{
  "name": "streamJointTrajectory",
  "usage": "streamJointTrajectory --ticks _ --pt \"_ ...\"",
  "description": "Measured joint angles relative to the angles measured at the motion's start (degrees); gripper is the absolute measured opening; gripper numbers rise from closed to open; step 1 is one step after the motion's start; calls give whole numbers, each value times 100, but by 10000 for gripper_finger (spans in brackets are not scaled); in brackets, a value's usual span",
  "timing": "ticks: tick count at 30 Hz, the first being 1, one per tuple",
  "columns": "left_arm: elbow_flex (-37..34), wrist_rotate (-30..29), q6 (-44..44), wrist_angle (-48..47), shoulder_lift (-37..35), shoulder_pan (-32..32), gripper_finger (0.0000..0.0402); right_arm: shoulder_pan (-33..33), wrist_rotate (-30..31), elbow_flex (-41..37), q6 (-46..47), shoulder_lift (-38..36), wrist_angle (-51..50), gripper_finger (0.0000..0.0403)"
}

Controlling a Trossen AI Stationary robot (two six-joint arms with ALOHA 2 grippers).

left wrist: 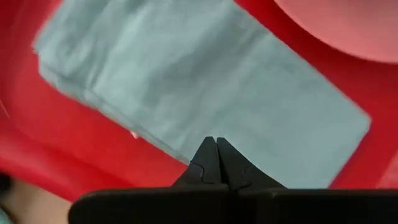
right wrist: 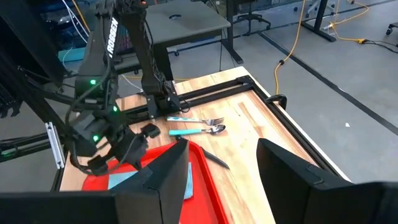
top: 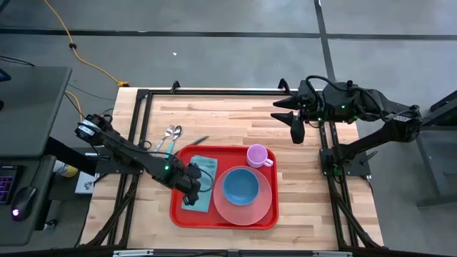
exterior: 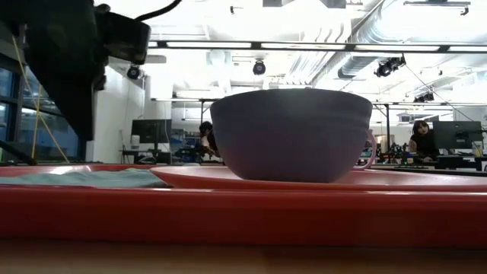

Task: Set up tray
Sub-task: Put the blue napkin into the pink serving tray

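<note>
The red tray lies on the wooden table near its front edge. On the tray's left part a folded teal napkin lies flat. A blue bowl stands on the round pink plate, which rests on the tray's right part. My left gripper is shut, points down over the napkin and hangs a little above it. My right gripper stands open, raised above the table's far right, with nothing between its fingers.
A pink cup stands at the tray's far edge. A teal-handled spoon and fork and a dark knife lie on the table beyond the tray's far left corner. Bare wood shows right of the tray. People sit in the room behind.
</note>
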Motion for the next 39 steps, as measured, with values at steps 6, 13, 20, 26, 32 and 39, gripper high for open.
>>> streamJointTrajectory --ticks 6,13,20,26,32,39 --pt "0 -157 -1249 161 55 -245 9 1 -4 0 0 0 -180 169" --pt "4 -80 -1731 463 397 -356 9 0 -42 0 -4 0 -225 169" --pt "0 332 -1735 817 749 -368 9 2 -284 0 -2 0 -223 169" --pt "4 537 -2064 698 780 -663 9 2 -392 0 -2 0 -218 169" --pt "4 740 -2705 556 812 -1153 9 2 -434 0 -2 -1 -217 169" --pt "16 711 -2935 836 995 -1336 9 2 -525 0 -2 0 -217 169"
